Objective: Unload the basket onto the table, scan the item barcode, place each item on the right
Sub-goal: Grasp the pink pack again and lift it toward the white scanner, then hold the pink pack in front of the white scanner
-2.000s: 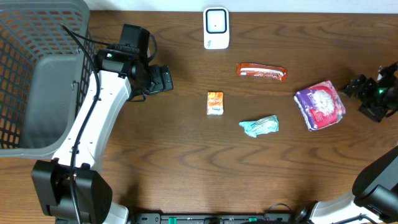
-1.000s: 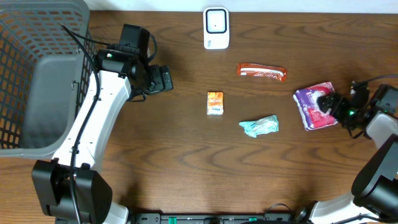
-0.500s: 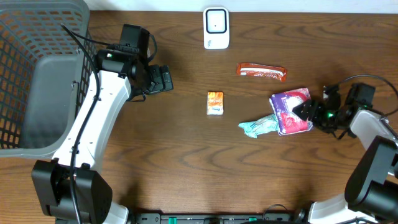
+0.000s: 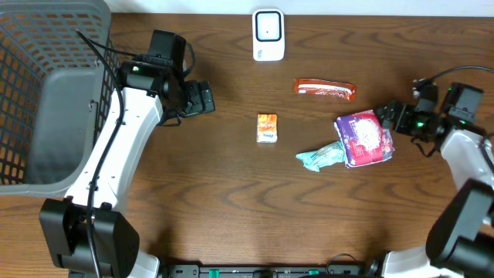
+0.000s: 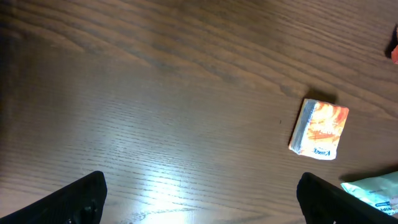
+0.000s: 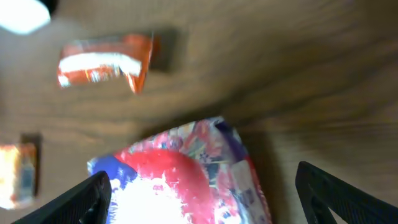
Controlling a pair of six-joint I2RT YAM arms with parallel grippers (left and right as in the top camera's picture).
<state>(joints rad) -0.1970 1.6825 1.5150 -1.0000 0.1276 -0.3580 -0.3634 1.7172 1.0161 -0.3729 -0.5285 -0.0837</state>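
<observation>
We list, left to right: grey mesh basket (image 4: 19, 54), grey floor showing; left fingers (image 5: 81, 199) spread open; white scanner (image 4: 268, 35); orange box (image 4: 266, 127); red bar (image 4: 325, 89); teal packet (image 4: 322, 157) touching purple packet (image 4: 364, 137); right fingers (image 6: 81, 196) spread open beside it. Dark wooden surface (image 4: 231, 201).

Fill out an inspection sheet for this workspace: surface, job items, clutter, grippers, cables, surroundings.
Surface: brown wood-grain table, no spills seen.
Job's things: white scanner at the far edge; purple packet flat on the table, its left edge meeting a teal packet.
Clutter: orange box and red bar wrapper, each lying apart.
Grippers: left gripper open over bare table, holding nothing; right gripper open at the purple packet's right edge, contact cannot be told.
Cables: black cable along the left arm; second black cable looping above the right arm.
Surroundings: grey basket at the left.
</observation>
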